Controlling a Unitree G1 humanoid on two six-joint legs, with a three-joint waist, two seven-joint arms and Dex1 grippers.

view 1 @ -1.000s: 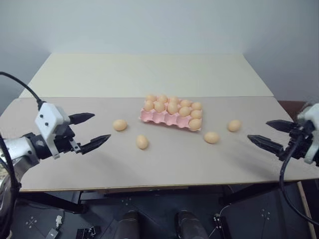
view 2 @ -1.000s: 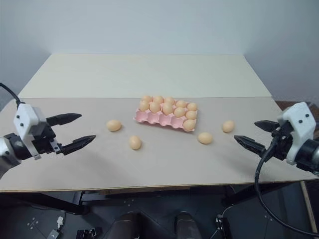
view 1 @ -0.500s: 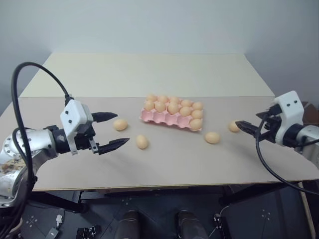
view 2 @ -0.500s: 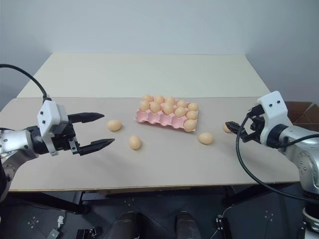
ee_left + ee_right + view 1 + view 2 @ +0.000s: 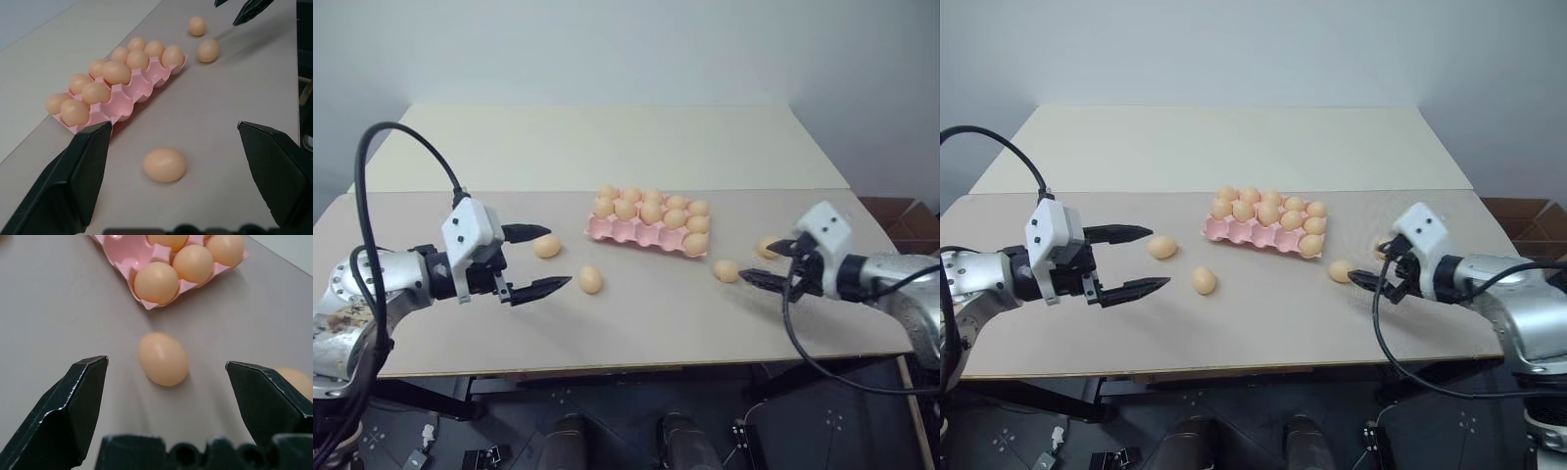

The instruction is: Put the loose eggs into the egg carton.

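Two robot arms close in on four loose eggs scattered around a pink egg carton (image 5: 646, 231) at the middle of a pale table (image 5: 636, 323). The right gripper (image 5: 756, 262), its black fingers spread wide and empty, points at an egg (image 5: 726, 270) lying just off the carton's near right corner, while another egg (image 5: 768, 246) sits just beside it, further to the right. On the other side, the left gripper (image 5: 544, 259) hangs with fingers equally wide apart, one egg (image 5: 547, 246) close to its upper fingertip and a fourth egg (image 5: 591, 280) just past its lower one. The carton holds eggs in its back rows; its near row shows several bare cups.

The step in hand looks like the right arm's pick-up of the egg nearest the carton. Doing it well probably means lowering until the fingers straddle the egg at its widest part, centred as the right wrist view frames it (image 5: 163, 358), then closing slowly so the smooth shell neither squirts out nor rolls into its neighbour. A gentle grip seems wise. The lift should clear the carton's scalloped edge before the egg is set into a free near-row cup.
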